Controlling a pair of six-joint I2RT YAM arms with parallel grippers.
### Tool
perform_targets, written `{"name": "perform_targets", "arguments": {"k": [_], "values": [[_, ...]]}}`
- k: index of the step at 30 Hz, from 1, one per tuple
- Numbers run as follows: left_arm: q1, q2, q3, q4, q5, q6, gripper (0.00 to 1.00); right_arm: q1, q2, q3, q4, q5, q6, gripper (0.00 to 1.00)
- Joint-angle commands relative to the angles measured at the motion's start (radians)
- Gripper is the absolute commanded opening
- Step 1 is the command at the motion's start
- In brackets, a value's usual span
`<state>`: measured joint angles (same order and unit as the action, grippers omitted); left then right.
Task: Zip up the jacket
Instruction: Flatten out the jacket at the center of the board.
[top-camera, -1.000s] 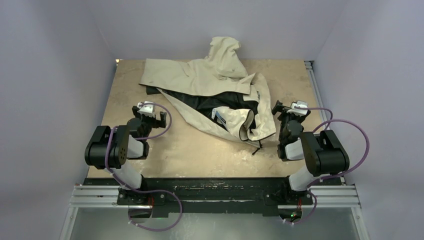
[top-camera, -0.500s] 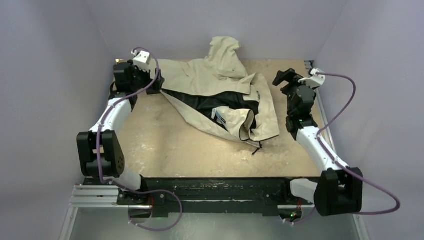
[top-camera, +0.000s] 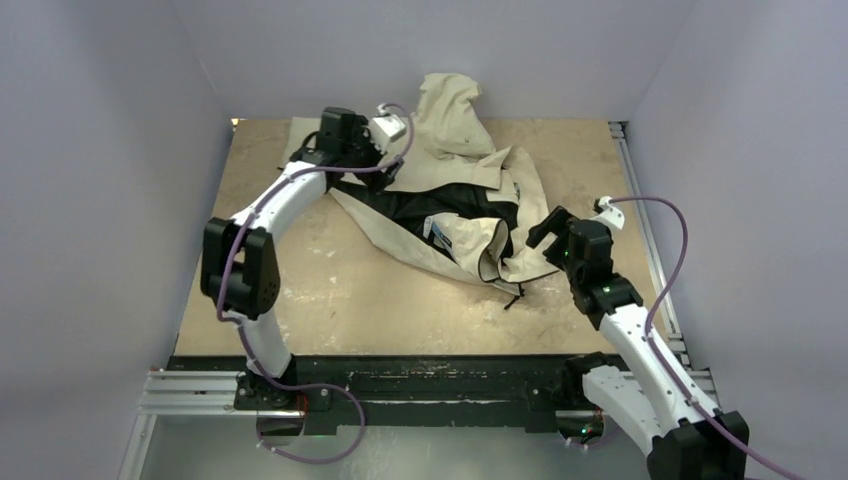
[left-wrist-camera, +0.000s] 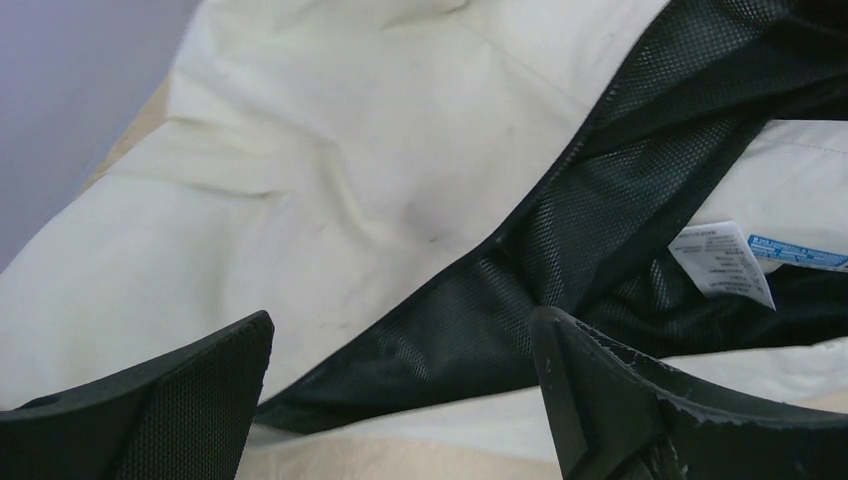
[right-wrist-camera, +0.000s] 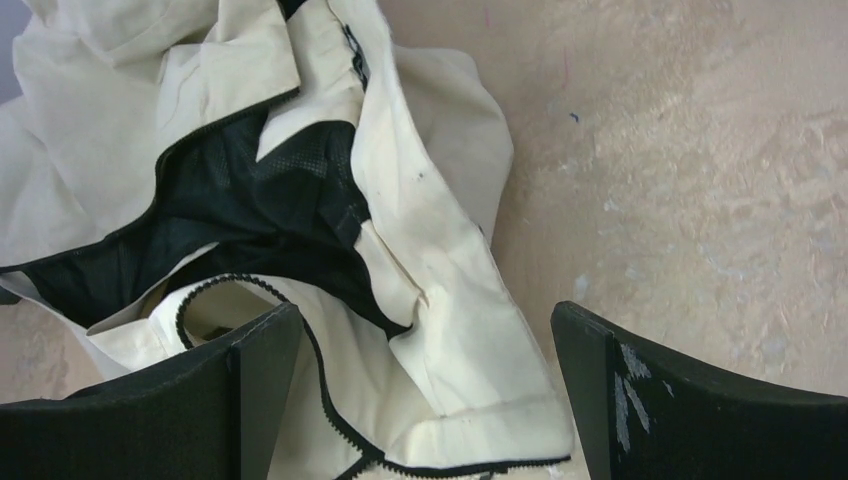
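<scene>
Left gripper (top-camera: 345, 160) and right gripper (top-camera: 548, 228) poised over jacket (top-camera: 440, 160)

I'm standing in what is looking like a robotics lab's test cell. Plain grey-lilac walls (top-camera: 100, 200) are boxing in a scuffed tan desk (top-camera: 330, 300) on three sides. A left arm (top-camera: 270, 195) and a right arm (top-camera: 640, 342), white and black, are sitting bolted by an aluminium rail (top-camera: 190, 392) at the near edge, purple cables (top-camera: 683, 238) looping off them.
</scene>
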<state>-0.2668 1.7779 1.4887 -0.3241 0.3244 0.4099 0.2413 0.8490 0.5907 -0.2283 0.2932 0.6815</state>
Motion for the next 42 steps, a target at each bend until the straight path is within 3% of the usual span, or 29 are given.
{"name": "perform_targets", "arguments": {"k": [1,6,11,13,15,16,18,24,28,31,33,38,42], "values": [[-0.095,0.119,0.119,-0.044,-0.069,0.084,0.99,0.004,-0.017,-0.012,-0.118,-0.016,0.096,0.99],[-0.183,0.251,0.191,-0.010,-0.087,0.088,0.99,0.012,0.028,-0.023,-0.093,-0.050,0.121,0.98],[-0.209,0.325,0.215,0.072,-0.109,0.076,0.99,0.022,0.141,-0.021,-0.045,-0.072,0.129,0.85],[-0.209,0.338,0.218,0.094,-0.114,0.075,0.99,0.023,0.177,0.000,-0.022,-0.066,0.121,0.58],[-0.209,0.344,0.211,0.124,-0.135,0.082,0.99,0.021,0.200,0.075,-0.036,-0.037,0.117,0.22],[-0.209,0.345,0.203,0.142,-0.148,0.087,0.99,0.020,0.211,0.122,-0.040,-0.007,0.095,0.12],[-0.209,0.344,0.183,0.184,-0.184,0.097,0.99,0.018,0.235,0.241,-0.061,0.076,0.041,0.02],[-0.207,0.330,0.106,0.344,-0.320,0.108,0.75,-0.061,0.343,0.592,-0.086,0.256,-0.150,0.00],[-0.202,0.308,0.088,0.342,-0.343,0.087,0.75,-0.077,0.383,0.702,-0.040,0.373,-0.265,0.00],[-0.192,0.243,0.116,0.280,-0.234,-0.001,0.92,-0.078,0.413,0.721,-0.032,0.347,-0.306,0.00],[-0.192,0.211,0.160,0.209,-0.133,-0.036,0.99,-0.065,0.414,0.686,-0.021,0.285,-0.326,0.00],[-0.204,0.236,0.255,0.134,-0.011,-0.104,0.99,-0.032,0.237,0.418,0.282,-0.017,-0.469,0.00],[-0.228,0.321,0.338,0.108,0.039,-0.166,0.99,-0.027,0.097,0.332,0.469,-0.283,-0.575,0.00]]}}
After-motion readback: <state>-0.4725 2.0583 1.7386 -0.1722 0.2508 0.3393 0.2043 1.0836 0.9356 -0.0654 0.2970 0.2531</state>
